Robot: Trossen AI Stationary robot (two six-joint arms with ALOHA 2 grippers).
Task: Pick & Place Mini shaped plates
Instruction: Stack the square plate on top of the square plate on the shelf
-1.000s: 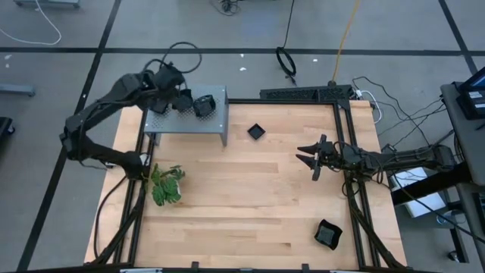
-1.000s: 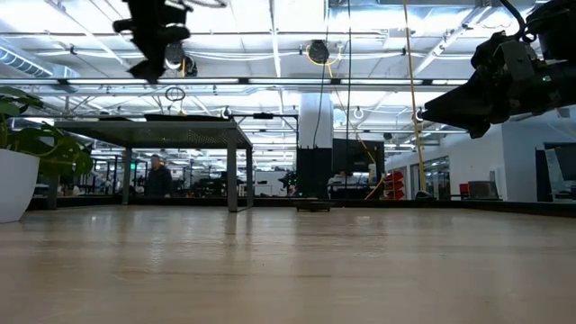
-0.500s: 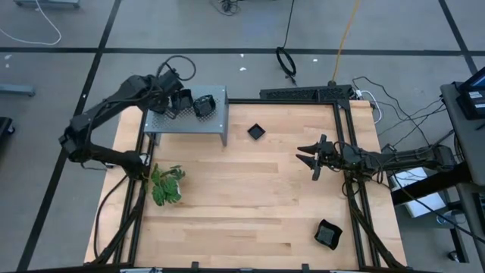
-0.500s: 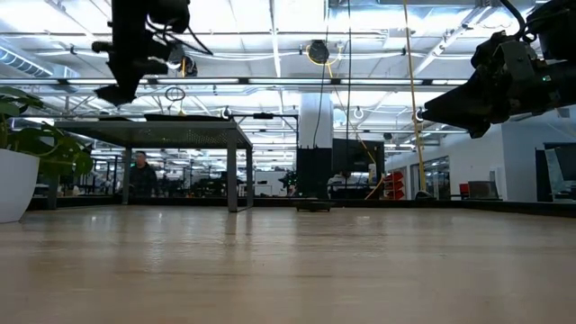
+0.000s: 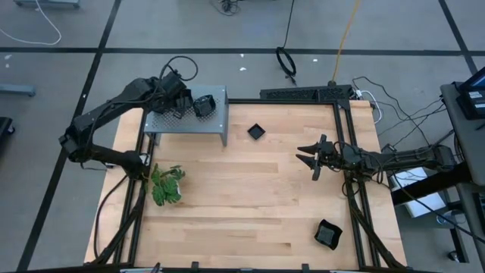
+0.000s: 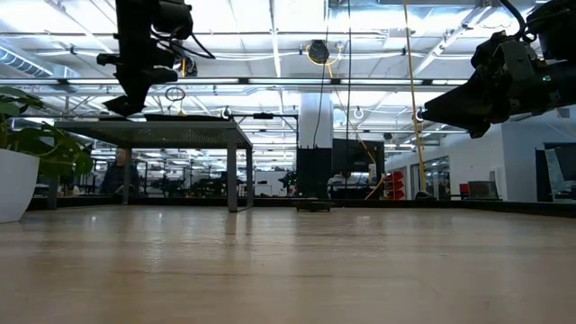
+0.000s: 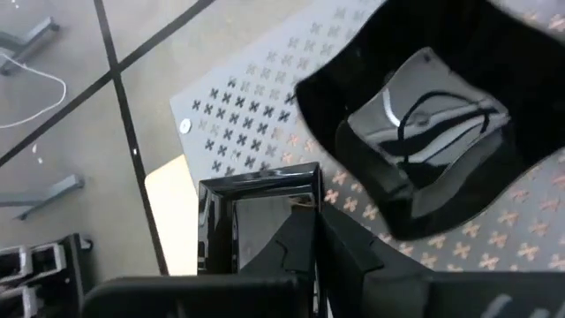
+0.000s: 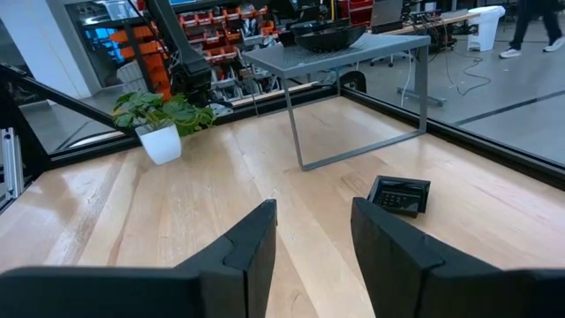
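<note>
My left gripper (image 5: 176, 104) hangs over the left part of the grey perforated shelf (image 5: 216, 121), shut on a small square black plate (image 7: 252, 216). In the low view that plate (image 6: 121, 106) sits just over the shelf top. A larger glossy black plate (image 7: 433, 115) rests on the shelf beside it. Another mini plate (image 5: 256, 131) lies on the table right of the shelf, and one (image 5: 327, 233) lies near the front right corner. My right gripper (image 5: 311, 159) waits open above the table's right side. My left gripper pinches the square plate by one rim (image 7: 296, 208) between its two fingers. The fingers (image 7: 344, 252) slant down at it from above. The plate lies roughly level below the fingertips, just over the shelf top. Whether it touches the shelf I cannot tell.
A green plant in a white pot (image 5: 167, 186) stands at the table's left edge, near the shelf's front leg. The black frame rail (image 5: 303, 95) runs along the far edge. Bare wood (image 5: 242, 197) fills the table's middle.
My left gripper has come down toward the shelf top with the square plate and tipped more steeply downward. It stays shut on the plate.
</note>
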